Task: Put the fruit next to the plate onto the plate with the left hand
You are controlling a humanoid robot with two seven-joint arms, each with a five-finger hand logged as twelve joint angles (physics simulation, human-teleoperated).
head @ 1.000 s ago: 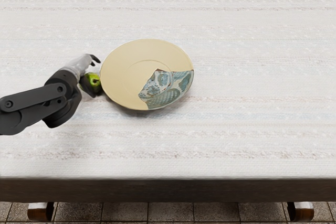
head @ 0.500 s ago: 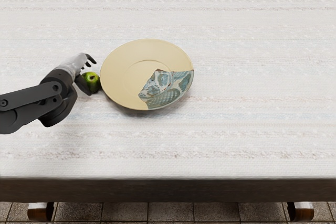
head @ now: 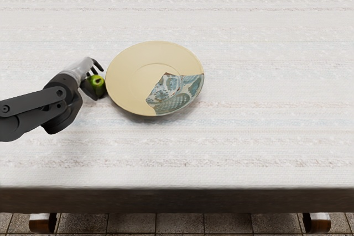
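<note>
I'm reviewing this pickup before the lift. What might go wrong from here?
1. The green fruit lies beside the plate rim, so the left hand may bump or shift the plate while lifting.
2. The fruit is small, round and partly hidden by the hand; a secure hold is not visible, so it might slip and roll across the table.

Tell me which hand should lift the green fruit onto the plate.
Left. The left hand sits right at the green fruit, beside the plate; the right arm is out of view.
</note>
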